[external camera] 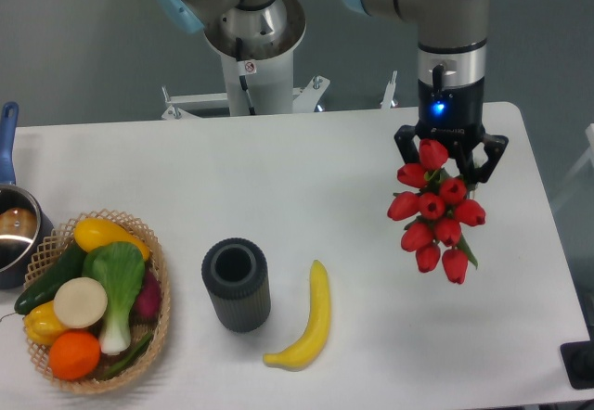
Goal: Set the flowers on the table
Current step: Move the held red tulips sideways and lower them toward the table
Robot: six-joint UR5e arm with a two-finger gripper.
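Observation:
The flowers [434, 213], a bunch of red tulip buds with green leaves, hang over the right part of the white table [306, 178]. My gripper [450, 161] points down at a slant above them and is shut on the flowers at their stem end; the stems are hidden behind the buds and fingers. The buds point down and toward the camera. Whether the lowest buds touch the tabletop, I cannot tell.
A dark ribbed cylinder cup [236, 284] stands left of a yellow banana [309, 322]. A wicker basket [158, 322] of vegetables and fruit sits at the front left, with a blue-handled pot [13, 229] beside it. A second robot base [251, 34] stands behind the table.

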